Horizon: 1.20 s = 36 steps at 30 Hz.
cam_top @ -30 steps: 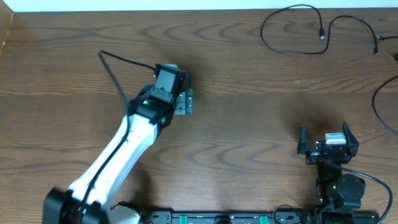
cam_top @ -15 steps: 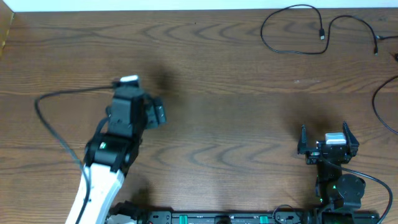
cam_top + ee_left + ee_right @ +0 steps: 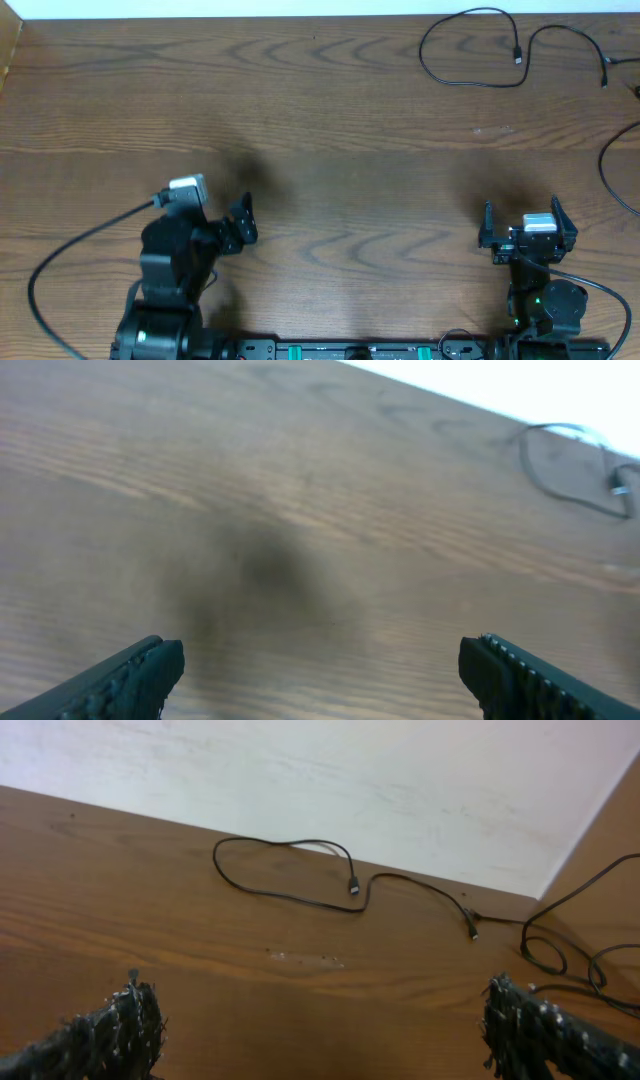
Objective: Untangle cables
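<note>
Thin black cables lie at the table's far right. One makes a loose loop [image 3: 468,45] ending in a small plug [image 3: 517,57]. A second black cable [image 3: 572,32] runs toward the right edge, and a third [image 3: 607,168] curves at that edge. They also show in the right wrist view, the loop [image 3: 285,870] and the coils at the right [image 3: 570,950], and blurred in the left wrist view [image 3: 570,460]. No white cord shows. My left gripper [image 3: 241,222] [image 3: 320,680] is open and empty at the front left. My right gripper [image 3: 521,212] [image 3: 325,1030] is open and empty at the front right, well short of the cables.
The thick black wire [image 3: 80,240] of the left arm loops over the table at the front left. The wooden table [image 3: 350,150] meets a white wall [image 3: 350,770] at the back.
My left arm has pulled back from the middle left of the table toward the front left edge. The right arm and the cables have not moved.
</note>
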Tool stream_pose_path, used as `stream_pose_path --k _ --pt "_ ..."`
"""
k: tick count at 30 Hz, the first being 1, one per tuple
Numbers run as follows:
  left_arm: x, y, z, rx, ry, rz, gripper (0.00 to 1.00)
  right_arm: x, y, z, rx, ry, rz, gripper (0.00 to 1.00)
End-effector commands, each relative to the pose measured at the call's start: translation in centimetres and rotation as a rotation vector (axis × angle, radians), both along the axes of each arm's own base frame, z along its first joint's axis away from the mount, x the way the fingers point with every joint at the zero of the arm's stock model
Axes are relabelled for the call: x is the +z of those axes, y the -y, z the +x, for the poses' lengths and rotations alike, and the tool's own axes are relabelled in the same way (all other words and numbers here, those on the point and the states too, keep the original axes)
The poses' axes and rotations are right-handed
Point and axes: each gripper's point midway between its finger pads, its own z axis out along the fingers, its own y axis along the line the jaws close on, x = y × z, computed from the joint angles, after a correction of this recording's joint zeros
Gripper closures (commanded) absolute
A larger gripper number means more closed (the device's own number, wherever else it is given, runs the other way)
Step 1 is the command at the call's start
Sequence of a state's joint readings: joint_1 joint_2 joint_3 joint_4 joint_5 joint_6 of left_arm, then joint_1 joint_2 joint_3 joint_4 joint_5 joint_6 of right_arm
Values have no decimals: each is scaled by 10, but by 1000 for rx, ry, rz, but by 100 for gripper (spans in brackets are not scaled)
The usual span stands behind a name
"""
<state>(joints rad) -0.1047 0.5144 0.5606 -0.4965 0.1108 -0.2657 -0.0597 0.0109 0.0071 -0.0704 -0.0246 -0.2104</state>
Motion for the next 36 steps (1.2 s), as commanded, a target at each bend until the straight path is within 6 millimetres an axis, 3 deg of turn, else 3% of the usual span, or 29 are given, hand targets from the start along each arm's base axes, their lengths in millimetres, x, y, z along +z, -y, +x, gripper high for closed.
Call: stream_pose_path --k 1,8,13,20,31,36 --pt "10 7 -12 -44 49 -32 5 -1 1 0 -8 -1 14 1" --pt "17 -6 -26 22 98 -25 5 -1 1 0 -8 -1 14 1" --pt "2 -9 -29 37 130 -35 5 -1 1 0 -8 -1 14 1" --pt "-10 -5 -20 20 269 -62 5 -1 1 0 -8 -1 14 1" --pt "-22 -15 -3 63 418 -53 5 -1 1 0 -8 -1 14 1" --pt "-41 -26 2 127 408 -29 5 -1 1 0 -8 -1 14 1"
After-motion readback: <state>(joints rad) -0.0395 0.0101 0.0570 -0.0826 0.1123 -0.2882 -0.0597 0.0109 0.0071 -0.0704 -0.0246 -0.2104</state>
